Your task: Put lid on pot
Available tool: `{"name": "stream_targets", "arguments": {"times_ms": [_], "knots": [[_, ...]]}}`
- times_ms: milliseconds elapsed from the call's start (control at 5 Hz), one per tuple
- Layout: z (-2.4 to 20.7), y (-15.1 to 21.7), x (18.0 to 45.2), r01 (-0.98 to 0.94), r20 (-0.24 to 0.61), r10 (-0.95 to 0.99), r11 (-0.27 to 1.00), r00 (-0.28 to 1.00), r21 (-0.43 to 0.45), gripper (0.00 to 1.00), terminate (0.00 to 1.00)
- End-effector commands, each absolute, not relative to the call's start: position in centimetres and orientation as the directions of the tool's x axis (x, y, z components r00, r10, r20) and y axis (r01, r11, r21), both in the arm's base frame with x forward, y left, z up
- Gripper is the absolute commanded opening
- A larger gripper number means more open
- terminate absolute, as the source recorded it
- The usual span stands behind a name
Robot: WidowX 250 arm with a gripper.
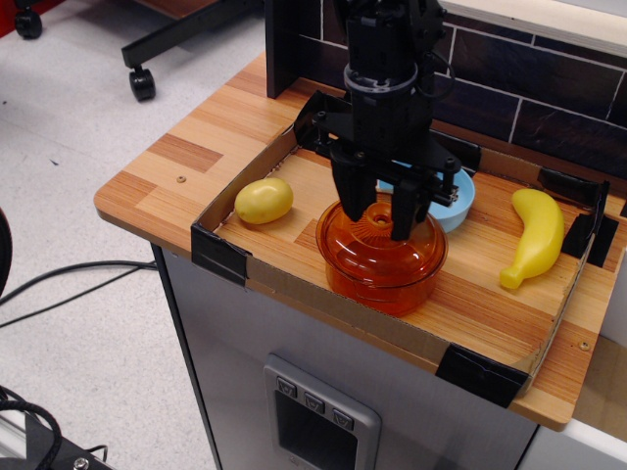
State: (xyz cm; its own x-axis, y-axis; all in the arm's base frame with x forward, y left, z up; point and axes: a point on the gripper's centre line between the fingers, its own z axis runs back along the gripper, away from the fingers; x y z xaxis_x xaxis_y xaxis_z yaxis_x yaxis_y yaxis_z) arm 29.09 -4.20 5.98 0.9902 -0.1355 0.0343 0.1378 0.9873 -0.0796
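Now I read this as the tail end of the job: the lid (380, 233) sits on the pot (384, 277), which stands near the front edge of the tray (263, 276) on the counter (176, 157). My hand (377, 217) hangs right over the lid with its fingers spread, one either side of the small knob (376, 220), gripping nothing as far as I can see. I judge the placing done and the release made; what the next move calls for is a straight lift clear, without a fingertip catching the knob and dragging the lid askew.

Harder to make out is whether the lid is seated evenly all round. Both parts are the same translucent orange, so the seam between them blurs, and the far rim is hidden behind the hand. The blue bowl (453, 201) behind is largely covered by the hand too. A lemon (264, 200) lies to one side, a banana (534, 238) to the other, both well apart from the pot.
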Motion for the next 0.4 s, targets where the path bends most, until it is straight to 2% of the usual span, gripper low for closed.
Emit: {"name": "stream_targets", "arguments": {"times_ms": [0, 200], "knots": [[14.1, -0.9, 30.7, 0.088, 0.017, -0.087, 0.991, 0.996, -0.101, 1.00, 0.00], [16.9, 0.2, 31.7, 0.055, 0.039, -0.050, 0.987, 0.998, -0.152, 1.00, 0.00]]}}
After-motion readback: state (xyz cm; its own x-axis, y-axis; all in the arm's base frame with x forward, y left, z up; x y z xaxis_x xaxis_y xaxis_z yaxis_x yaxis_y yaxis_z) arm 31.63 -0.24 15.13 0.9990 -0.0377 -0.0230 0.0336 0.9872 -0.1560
